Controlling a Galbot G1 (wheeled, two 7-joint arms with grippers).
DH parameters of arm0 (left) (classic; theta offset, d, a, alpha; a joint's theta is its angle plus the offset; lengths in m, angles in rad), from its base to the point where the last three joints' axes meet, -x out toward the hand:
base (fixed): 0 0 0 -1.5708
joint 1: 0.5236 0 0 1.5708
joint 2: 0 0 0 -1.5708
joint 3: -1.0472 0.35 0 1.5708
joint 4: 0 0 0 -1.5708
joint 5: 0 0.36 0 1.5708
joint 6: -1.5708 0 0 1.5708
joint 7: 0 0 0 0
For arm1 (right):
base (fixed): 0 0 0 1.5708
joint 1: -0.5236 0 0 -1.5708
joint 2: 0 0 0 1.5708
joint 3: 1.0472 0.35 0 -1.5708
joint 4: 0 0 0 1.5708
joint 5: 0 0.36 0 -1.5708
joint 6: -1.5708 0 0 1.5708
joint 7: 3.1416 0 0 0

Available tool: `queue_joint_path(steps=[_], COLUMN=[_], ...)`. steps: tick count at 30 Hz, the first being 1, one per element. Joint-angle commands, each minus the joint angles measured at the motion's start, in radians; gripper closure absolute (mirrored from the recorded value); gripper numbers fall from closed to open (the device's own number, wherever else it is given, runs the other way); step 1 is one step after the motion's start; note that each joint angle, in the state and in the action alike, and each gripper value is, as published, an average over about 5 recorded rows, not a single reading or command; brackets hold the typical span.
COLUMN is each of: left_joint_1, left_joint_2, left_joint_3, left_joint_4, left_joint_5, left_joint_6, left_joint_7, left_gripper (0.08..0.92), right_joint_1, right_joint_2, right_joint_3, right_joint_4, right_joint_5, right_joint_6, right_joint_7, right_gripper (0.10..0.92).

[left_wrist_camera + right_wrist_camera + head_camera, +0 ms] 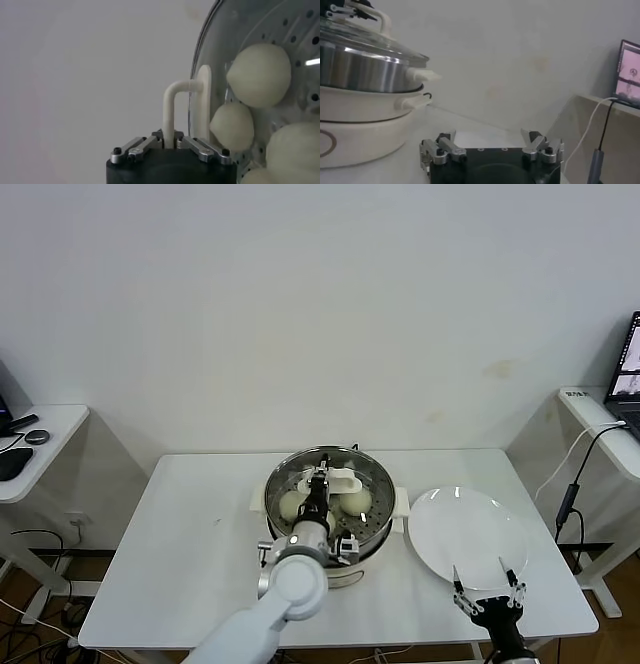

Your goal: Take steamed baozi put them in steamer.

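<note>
Baozi (259, 74) are all in the steamer (375, 529) mid-tabletop, lid (204, 107) on; left tool (168, 143) clamped on its handle should let go and back off toward the front-left. Right tool (492, 145) apart, near front-right edge

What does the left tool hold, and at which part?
The left tool grips the glass lid by its white handle, the lid sitting on the steamer. The right tool is open and holds nothing.

You won't find any readable text, label, brand or number here. The laptop screen (631, 70) at the side shows only blurred shapes. The steamer (328, 506) carries no legible marking.
</note>
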Motion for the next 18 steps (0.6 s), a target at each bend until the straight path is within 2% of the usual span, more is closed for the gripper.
queue_joint_path(steps=[1, 9, 12, 14, 18], left_joint_1=[0.077, 0.226, 0.317, 0.412, 0.675], left_joint_2=[0.051, 0.179, 0.218, 0.230, 0.200], left_joint_3=[-0.034, -0.084, -0.148, -0.247, -0.533], left_joint_4=[-0.114, -0.352, -0.457, -0.506, -0.553], left_joint_5=[-0.186, -0.638, -0.836, -1.003, -1.300], left_joint_6=[-0.047, -0.072, -0.089, -0.164, -0.437], left_joint_7=[-0.139, -0.245, -0.293, -0.332, -0.462], left_gripper=[0.656, 0.422, 0.335, 0.275, 0.193], right_joint_1=[-0.002, -0.006, -0.009, -0.011, -0.014], right_joint_2=[0.000, 0.000, -0.001, -0.001, -0.001], right_joint_3=[0.000, -0.001, -0.001, -0.001, -0.001], right_joint_4=[-0.002, -0.005, -0.005, -0.003, -0.001], right_joint_5=[0.000, -0.003, -0.002, -0.002, 0.007], right_joint_6=[0.004, 0.009, 0.013, 0.016, 0.031], right_joint_7=[0.000, 0.000, 0.000, -0.001, 0.000], right_gripper=[0.203, 0.203, 0.203, 0.203, 0.203])
